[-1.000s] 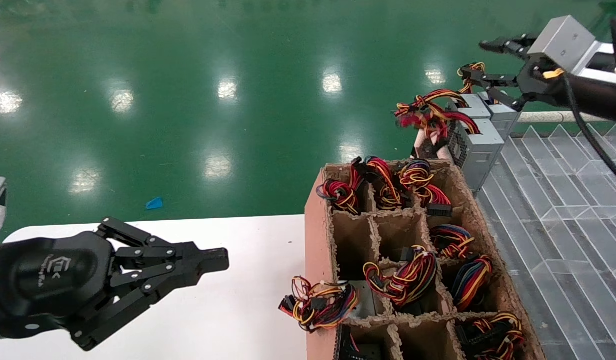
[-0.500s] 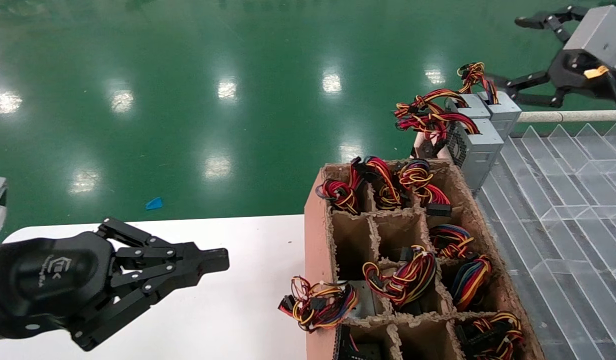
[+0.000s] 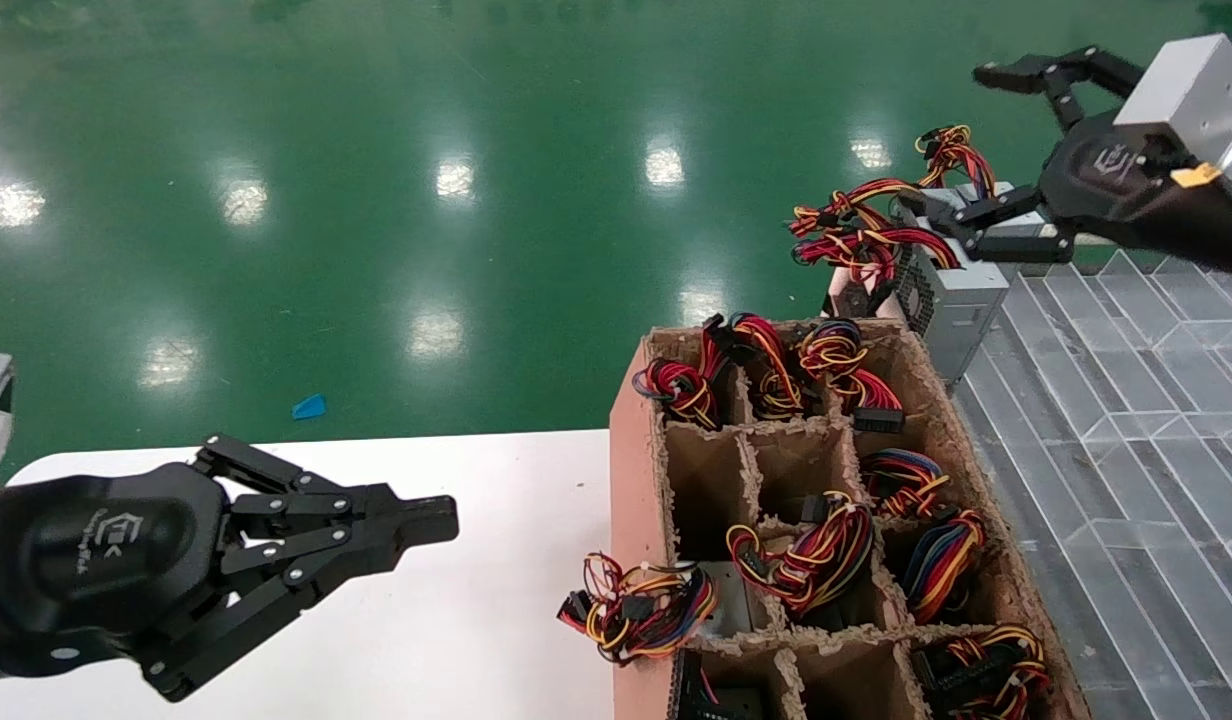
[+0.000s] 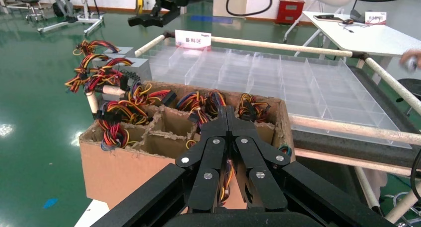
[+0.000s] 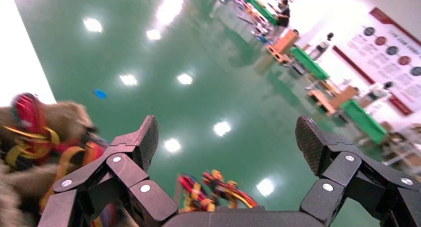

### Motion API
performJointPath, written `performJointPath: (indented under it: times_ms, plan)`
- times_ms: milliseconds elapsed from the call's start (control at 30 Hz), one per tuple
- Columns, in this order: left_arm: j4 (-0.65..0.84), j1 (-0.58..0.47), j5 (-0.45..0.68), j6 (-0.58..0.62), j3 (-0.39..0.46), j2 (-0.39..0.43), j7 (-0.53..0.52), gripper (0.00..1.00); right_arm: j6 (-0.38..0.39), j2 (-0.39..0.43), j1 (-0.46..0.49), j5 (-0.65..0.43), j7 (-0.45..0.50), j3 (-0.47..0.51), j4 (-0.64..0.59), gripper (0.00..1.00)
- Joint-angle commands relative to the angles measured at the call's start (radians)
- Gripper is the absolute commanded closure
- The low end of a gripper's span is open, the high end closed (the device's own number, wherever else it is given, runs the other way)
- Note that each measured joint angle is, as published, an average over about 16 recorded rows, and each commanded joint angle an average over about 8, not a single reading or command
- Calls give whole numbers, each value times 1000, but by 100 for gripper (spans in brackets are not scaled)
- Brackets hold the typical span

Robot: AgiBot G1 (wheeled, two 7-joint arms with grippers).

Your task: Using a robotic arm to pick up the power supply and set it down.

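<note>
The power supply [image 3: 961,295], a grey metal box with a mostly red wire bundle [image 3: 861,245], stands at the far left corner of the rack on the right. It also shows in the left wrist view as the power supply [image 4: 138,67]. My right gripper [image 3: 966,145] hangs open just above and behind it, its lower finger lying over the tops of the two alike grey boxes behind. A blurred wire bundle [image 5: 211,189] shows below my right gripper [image 5: 228,140]. Nothing is held. My left gripper [image 3: 426,520] is shut and parked over the white table [image 3: 456,620].
A cardboard crate [image 3: 636,470] with compartments of wire bundles stands between table and rack. One bundle [image 3: 636,610] spills over its near-left wall. A clear divided tray [image 3: 1126,400] covers the rack on the right. The green floor lies beyond.
My right gripper drew back up and to the right, then came back left and lower over the grey boxes, now wide open. The left arm has not moved.
</note>
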Motion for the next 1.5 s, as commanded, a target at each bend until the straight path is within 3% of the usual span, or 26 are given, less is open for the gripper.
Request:
performJointPath:
  times_ms: [33, 1200, 1500]
  plan:
    - [0, 0, 0, 0, 0, 0, 0, 0, -10, 8, -28, 22, 36, 2, 40, 0]
    - [0, 0, 0, 0, 0, 0, 0, 0, -183, 147, -526, 400, 674, 37, 742, 0]
    - [0, 0, 0, 0, 0, 0, 0, 0, -209, 168, -597, 456, 753, 41, 842, 0]
